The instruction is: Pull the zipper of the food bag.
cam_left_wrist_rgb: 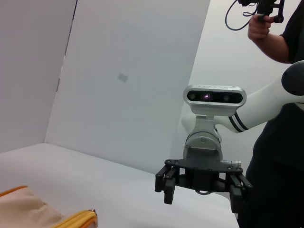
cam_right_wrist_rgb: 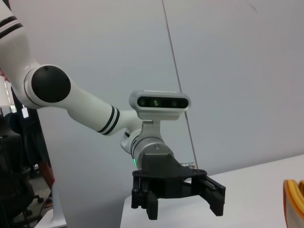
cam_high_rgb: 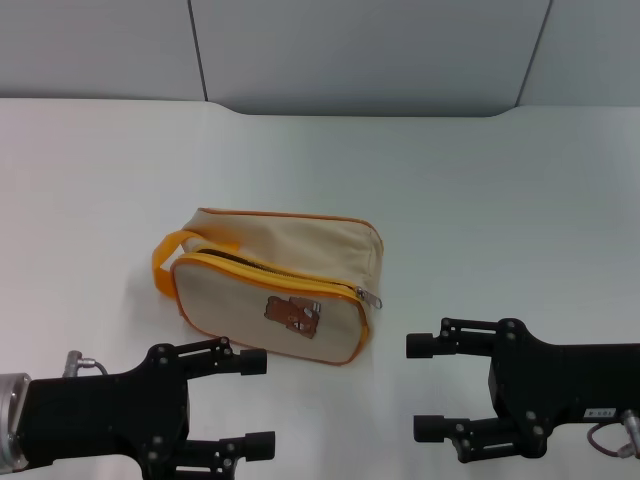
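Note:
The food bag (cam_high_rgb: 270,290) is a beige canvas pouch with orange-yellow piping, lying mid-table with its orange loop handle (cam_high_rgb: 170,255) toward my left. A small brown bear picture (cam_high_rgb: 295,315) faces me. The silver zipper pull (cam_high_rgb: 370,296) hangs at the bag's right end, on the orange-edged zip line (cam_high_rgb: 280,275). My left gripper (cam_high_rgb: 258,403) is open, in front of the bag and a little to its left. My right gripper (cam_high_rgb: 422,387) is open, to the right of the bag's near corner. Neither touches the bag. A corner of the bag shows in the left wrist view (cam_left_wrist_rgb: 28,209).
The white table (cam_high_rgb: 500,200) runs back to a grey wall. The left wrist view shows my right gripper (cam_left_wrist_rgb: 203,192) and a person (cam_left_wrist_rgb: 275,28) standing behind it. The right wrist view shows my left gripper (cam_right_wrist_rgb: 185,206) and the bag's orange edge (cam_right_wrist_rgb: 294,197).

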